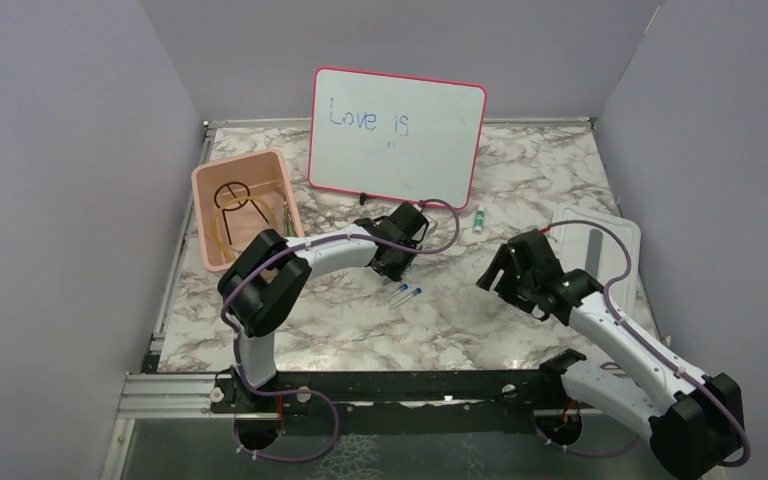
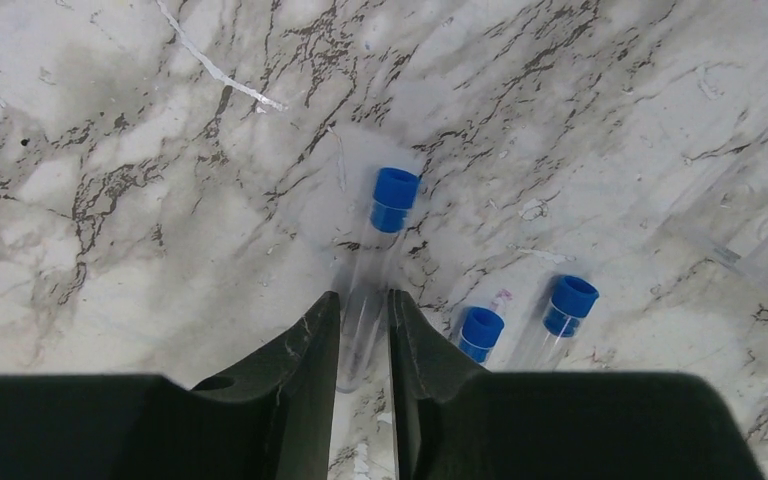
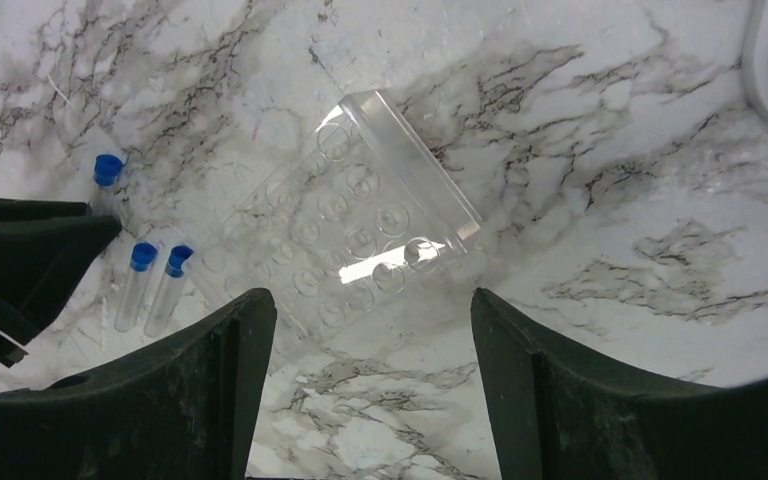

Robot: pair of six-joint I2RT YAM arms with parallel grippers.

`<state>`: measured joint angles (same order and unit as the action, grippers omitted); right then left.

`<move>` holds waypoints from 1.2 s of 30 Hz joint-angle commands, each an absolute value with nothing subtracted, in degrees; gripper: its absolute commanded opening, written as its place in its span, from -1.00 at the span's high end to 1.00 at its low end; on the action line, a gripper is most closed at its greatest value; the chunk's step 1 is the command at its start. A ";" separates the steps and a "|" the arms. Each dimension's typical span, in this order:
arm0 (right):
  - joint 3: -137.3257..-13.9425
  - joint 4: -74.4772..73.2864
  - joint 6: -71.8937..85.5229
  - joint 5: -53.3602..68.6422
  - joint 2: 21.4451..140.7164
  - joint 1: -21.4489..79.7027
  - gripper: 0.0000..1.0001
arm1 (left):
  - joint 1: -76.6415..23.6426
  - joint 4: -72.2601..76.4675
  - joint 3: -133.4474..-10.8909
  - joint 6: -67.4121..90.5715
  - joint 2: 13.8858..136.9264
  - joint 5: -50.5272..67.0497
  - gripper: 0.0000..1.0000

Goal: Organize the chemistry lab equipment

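In the left wrist view my left gripper point(image 2: 362, 320) is shut on the lower part of a clear blue-capped tube point(image 2: 378, 250), which lies on the marble table and points away from me. Two more blue-capped tubes point(image 2: 480, 332) point(image 2: 568, 305) lie side by side just to its right. From above, the left gripper point(image 1: 396, 262) sits beside those tubes point(image 1: 405, 293). My right gripper point(image 3: 372, 320) hangs open over bare marble, near a clear plastic tube rack point(image 3: 360, 225). A black wire ring tripod point(image 1: 232, 192) and a tan rubber tube point(image 1: 230, 235) lie inside the pink bin point(image 1: 200, 215).
The pink-framed whiteboard point(image 1: 397, 135) stands at the back centre. A small vial point(image 1: 479, 218) lies by its right foot. The white lid point(image 1: 600, 240) rests at the right, behind my right arm. Walls enclose the table on three sides.
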<state>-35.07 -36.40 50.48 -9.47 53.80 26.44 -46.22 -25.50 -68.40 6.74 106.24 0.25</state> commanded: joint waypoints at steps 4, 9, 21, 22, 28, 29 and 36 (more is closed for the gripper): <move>-30.94 -36.88 54.17 -2.87 52.96 26.27 -0.53 | -47.42 -28.77 -69.48 6.49 110.00 -4.06 0.70; -29.37 -30.59 54.10 0.94 56.13 26.32 -0.50 | -47.46 -28.61 -71.40 8.24 108.27 -4.95 0.77; -31.66 -15.24 53.88 6.42 67.01 26.30 -0.34 | -47.28 -22.76 -69.15 10.91 99.17 -3.04 0.78; -32.31 -14.29 53.61 6.42 68.19 26.35 -0.33 | -47.21 -22.17 -68.84 11.27 98.40 -3.14 0.78; -38.10 -11.73 48.22 4.84 73.12 26.31 -0.28 | -46.31 -19.57 -66.11 12.43 93.56 -2.05 0.78; -38.97 -12.44 47.35 4.57 73.09 26.25 -0.28 | -46.13 -19.40 -65.86 12.48 92.79 -1.62 0.78; -42.05 -20.79 40.84 2.76 66.99 26.28 -0.37 | -45.53 -16.44 -63.61 12.76 87.03 4.69 0.79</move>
